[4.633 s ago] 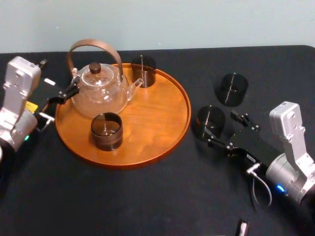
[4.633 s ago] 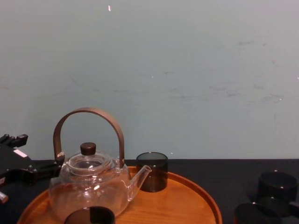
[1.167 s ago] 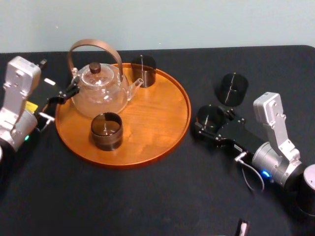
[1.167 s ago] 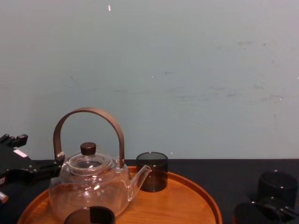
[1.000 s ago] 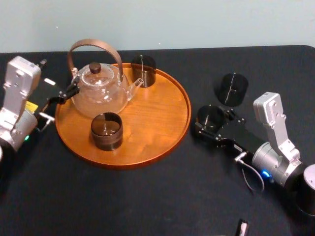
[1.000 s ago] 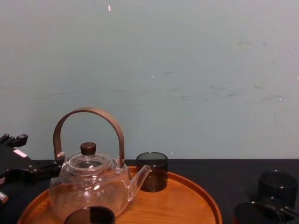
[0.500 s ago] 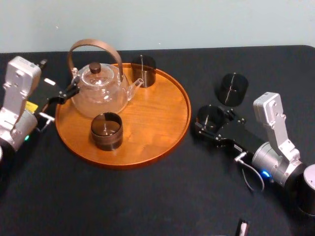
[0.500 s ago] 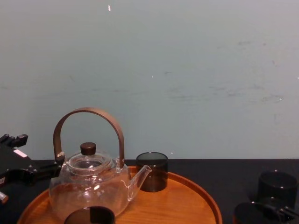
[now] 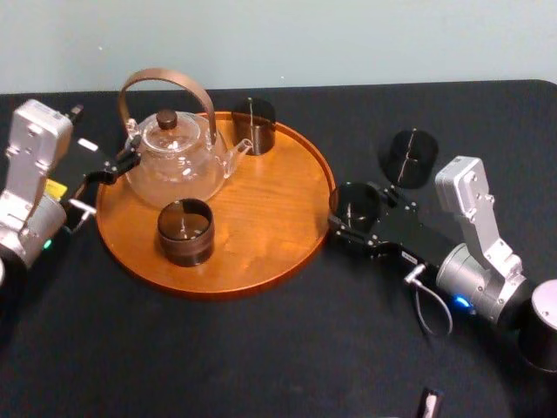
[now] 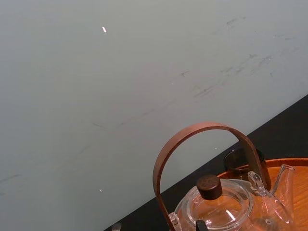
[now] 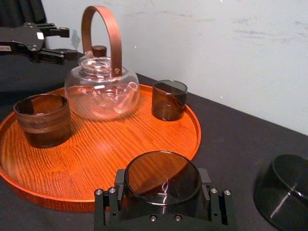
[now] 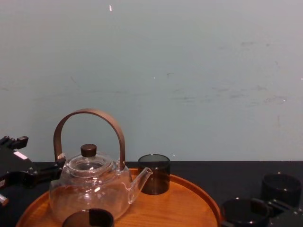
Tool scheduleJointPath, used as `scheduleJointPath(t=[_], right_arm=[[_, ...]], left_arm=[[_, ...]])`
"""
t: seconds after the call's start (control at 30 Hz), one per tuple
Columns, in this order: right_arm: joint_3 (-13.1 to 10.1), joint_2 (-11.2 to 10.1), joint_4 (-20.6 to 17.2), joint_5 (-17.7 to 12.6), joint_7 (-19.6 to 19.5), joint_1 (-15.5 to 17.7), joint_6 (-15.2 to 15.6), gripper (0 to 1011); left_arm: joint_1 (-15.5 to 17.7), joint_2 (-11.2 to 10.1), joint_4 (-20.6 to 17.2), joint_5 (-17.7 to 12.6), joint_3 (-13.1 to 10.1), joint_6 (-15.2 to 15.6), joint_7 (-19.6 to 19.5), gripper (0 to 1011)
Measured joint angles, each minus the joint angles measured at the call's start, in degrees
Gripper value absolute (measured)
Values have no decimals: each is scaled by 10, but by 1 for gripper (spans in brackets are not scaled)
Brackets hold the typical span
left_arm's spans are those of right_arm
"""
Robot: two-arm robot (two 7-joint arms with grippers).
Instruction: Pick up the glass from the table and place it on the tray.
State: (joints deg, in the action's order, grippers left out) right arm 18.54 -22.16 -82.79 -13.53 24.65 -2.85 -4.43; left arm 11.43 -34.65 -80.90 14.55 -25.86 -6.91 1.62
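Right tool (image 9: 346, 219): clamped on both sides of the dark glass (image 9: 355, 202), centre right of the head view, just beside the right rim of the tray (image 9: 261, 218), above the black bench (image 9: 261, 348).
Left tool (image 9: 130, 153): parked at left, jaws apart, beside the teapot (image 9: 178, 165).
On tray: teapot, front cup (image 9: 185, 231), rear cup (image 9: 252, 124).
On bench, upper right: spare glass (image 9: 411, 157).

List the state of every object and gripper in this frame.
tray: flat on the table, loaded
teapot: upright on the tray, lid on
front glass: upright on the tray
back glass: upright on the tray
right gripper: shut on held glass
held glass: upright, beside the tray's rim
spare glass: upright on the table
left gripper: open, idle left of the tray
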Motion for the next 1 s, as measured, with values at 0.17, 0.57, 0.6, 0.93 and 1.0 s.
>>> scheduleJointPath(t=[0.17,0.57,0.6,0.93,1.0], right_arm=[[8,-3,-14,3,0,-3,8,904],[38,2,-21,12,12,-30,17,904],[39,3,-21,12,12,-31,17,904],[54,6,-15,15,15,-45,21,904],[60,8,-13,18,18,-53,22,904]], left_arm=[[0,0,0,0,0,0,0,1001],[0,0,0,0,0,0,0,1002],[0,0,0,0,0,0,0,1002],[0,0,0,0,0,0,0,1001],[0,0,0,0,0,0,0,1001]])
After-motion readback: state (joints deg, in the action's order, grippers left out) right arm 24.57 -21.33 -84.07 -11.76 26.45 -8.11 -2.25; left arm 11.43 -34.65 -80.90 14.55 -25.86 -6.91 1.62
